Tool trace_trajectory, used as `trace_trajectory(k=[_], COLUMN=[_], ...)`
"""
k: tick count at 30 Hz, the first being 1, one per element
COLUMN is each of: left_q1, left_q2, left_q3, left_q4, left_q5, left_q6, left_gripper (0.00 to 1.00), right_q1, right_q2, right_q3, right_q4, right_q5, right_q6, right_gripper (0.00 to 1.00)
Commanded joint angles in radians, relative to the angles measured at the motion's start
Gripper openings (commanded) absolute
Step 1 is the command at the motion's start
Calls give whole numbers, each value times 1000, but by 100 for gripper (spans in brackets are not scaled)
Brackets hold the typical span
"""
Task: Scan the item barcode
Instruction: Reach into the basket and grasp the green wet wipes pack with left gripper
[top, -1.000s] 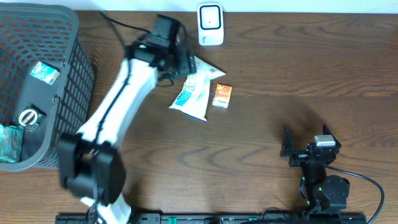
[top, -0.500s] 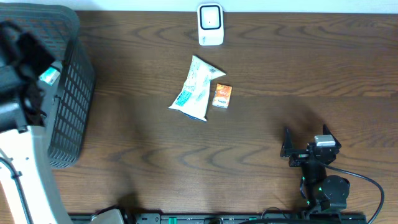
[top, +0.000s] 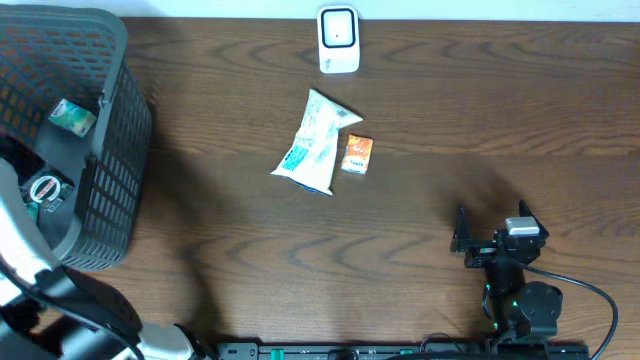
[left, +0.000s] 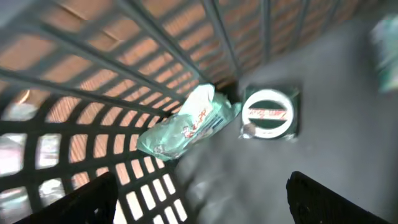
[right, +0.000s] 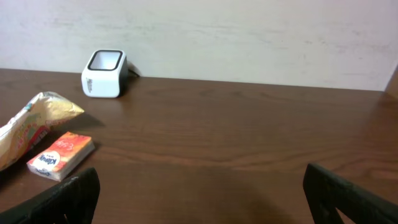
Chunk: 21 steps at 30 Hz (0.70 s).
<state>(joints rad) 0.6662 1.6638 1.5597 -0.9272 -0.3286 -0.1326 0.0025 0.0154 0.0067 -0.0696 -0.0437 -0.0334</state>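
Note:
The white barcode scanner (top: 338, 40) stands at the table's far edge and also shows as the scanner (right: 104, 73) in the right wrist view. A white snack packet (top: 315, 143) and a small orange box (top: 357, 155) lie on the table just in front of it. My left gripper (left: 204, 186) hangs open inside the dark mesh basket (top: 120, 120), above a green packet (left: 186, 124) and a dark item with a round white label (left: 268, 113). Nothing is between its fingers. My right gripper (top: 490, 243) rests open and empty at the near right.
The basket also holds a teal packet (top: 72, 117). My left arm's white link (top: 20, 245) crosses the basket's near-left corner. A black cable (top: 590, 295) trails from the right arm's base. The packet (right: 31, 127) and the box (right: 61, 154) lie left of the right gripper.
My left arm has swung from the white packet at mid-table to the far left and now hangs in the basket. The packet and the box stay put. The right arm has not moved.

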Motion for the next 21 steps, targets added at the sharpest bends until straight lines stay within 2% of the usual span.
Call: trace_trajectory(k=[1, 6, 12, 20, 21], left_q1=[6, 8, 55, 103, 106], left_q2=[89, 174, 276, 318, 319], left_q3=[-5, -6, -6, -6, -6], left_q4=[-24, -33, -31, 3, 16], left_q5=[-32, -32, -54, -58, -57], left_q6=[129, 204, 230, 253, 273], left_gripper=[85, 81, 80, 77, 74], right_q1=[5, 5, 5, 5, 5], right_q2=[-4, -4, -4, -4, -4], right_q3=[-1, -1, -1, -1, -1], right_q4=[-3, -3, -3, -3, -3], right_q5=[8, 8, 8, 8, 8], right_q6=[10, 10, 10, 10, 10], right_gripper=[99, 99, 99, 99, 99])
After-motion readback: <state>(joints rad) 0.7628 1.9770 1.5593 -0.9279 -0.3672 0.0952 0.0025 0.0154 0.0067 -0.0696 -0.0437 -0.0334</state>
